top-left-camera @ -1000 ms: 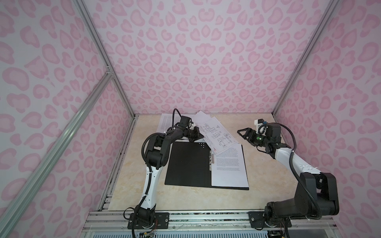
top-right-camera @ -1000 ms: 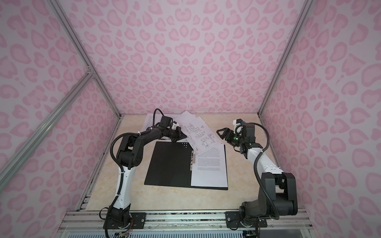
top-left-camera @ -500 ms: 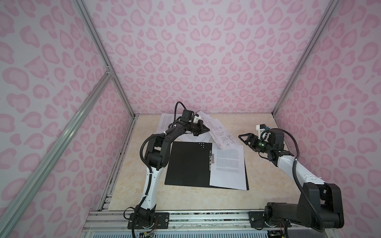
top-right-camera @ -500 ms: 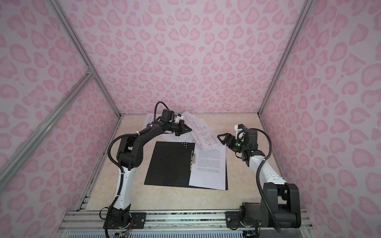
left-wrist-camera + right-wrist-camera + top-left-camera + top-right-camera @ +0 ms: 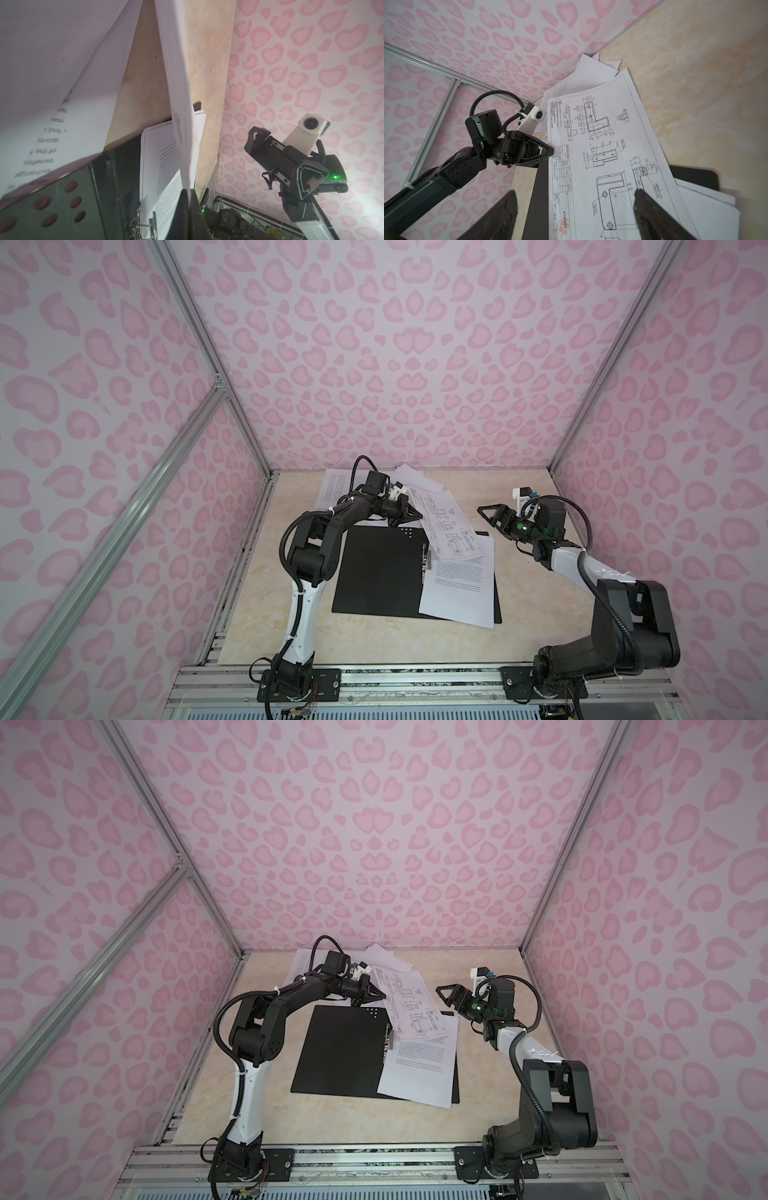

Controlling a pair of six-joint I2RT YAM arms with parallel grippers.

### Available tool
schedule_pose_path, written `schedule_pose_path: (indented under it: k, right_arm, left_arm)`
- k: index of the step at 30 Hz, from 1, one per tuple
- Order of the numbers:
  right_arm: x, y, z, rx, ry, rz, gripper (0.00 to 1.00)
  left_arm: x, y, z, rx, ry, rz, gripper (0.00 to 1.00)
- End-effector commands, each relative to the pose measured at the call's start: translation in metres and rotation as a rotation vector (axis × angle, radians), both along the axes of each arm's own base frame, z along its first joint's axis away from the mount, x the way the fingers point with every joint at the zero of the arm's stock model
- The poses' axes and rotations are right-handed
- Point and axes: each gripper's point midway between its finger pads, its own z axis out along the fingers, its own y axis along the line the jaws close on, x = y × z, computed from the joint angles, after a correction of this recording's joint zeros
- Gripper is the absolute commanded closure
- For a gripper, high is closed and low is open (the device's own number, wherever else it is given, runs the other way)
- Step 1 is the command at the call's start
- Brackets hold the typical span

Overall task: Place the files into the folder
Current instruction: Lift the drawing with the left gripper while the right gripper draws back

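One drawing sheet, apparently in left hand.

Left gripper shifted rightward, drawing sheet tilted up, text sheet skewed

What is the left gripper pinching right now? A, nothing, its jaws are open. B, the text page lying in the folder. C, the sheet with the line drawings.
C: the left gripper is shut on the edge of the drawing sheet.

Printed sheets hide most of the right half of the folder.
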Motion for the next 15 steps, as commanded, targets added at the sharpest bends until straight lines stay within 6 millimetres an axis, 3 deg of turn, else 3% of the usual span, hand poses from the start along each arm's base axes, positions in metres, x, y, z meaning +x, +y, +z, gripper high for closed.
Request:
schedule_pose_path:
  k: [1,11,15]
  right_arm:
    - [0.015,0.0,-0.003,0.01,-0.016,0.005,0.13]
    - [0.035,0.014,-0.039,0.035,0.055,0.056,0.12]
    - [0.043,0.021,-0.046,0.06,0.069,0.075,0.11]
  left_arm:
    - [-0.105,0.037,0.336,-0.277,-0.657,-0.04,0.96]
    - [-0.138,0.048,0.38,-0.339,-0.735,-0.054,0.96]
    - [-0.145,0.05,0.389,-0.354,-0.744,-0.051,0.96]
